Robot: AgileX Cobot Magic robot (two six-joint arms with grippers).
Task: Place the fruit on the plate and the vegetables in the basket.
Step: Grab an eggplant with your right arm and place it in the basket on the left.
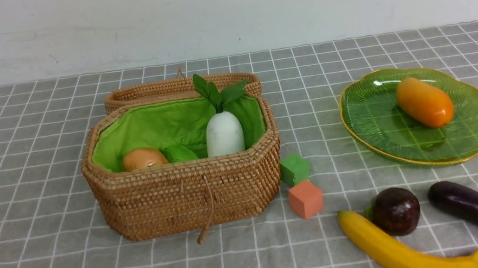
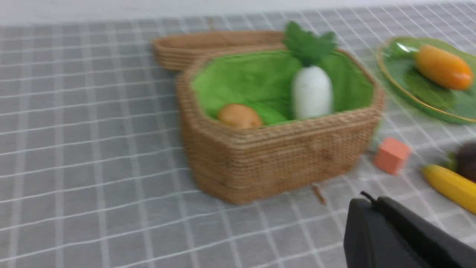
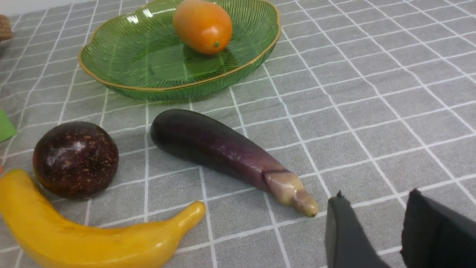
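- R gripper (image 3: 375, 197): fingers (image 3: 346, 234) apart, nothing btwn them, only grey checked cloth (image 3: 372, 93) in the gap.
- Eggplant (image 3: 219, 149) flat on the cloth just beyond those fingers, pale stem end nearest them, near but not touching. Off the plate (image 3: 122, 56), on its robot side.
- Maroon fruit (image 3: 76, 158) and banana (image 3: 85, 234) also on the plate's robot side, farther from the R fingers than the eggplant. Prob. touching each other.
- Mango (image 3: 202, 26) on the plate, toward its far rim.
- L gripper (image 2: 368, 203): fingers together, empty, well apart from all task items.
- Basket (image 1: 187, 197) well left of the plate, lid (image 1: 144, 93) open behind it. Inside: radish (image 1: 223, 134) upright w/ leaves above the rim, potato (image 1: 144, 159), gourd (image 1: 180, 154).
- Green cube (image 1: 294, 169) and orange cube (image 1: 305, 199) btwn basket and plate, close to the basket.
- Hard to see: gourd and potato mostly behind the basket wall. Banana cut by frame edges in front and R wrist views. Eggplant stem tip clipped in front view. L wrist view blurred. Both grippers only partly in frame.
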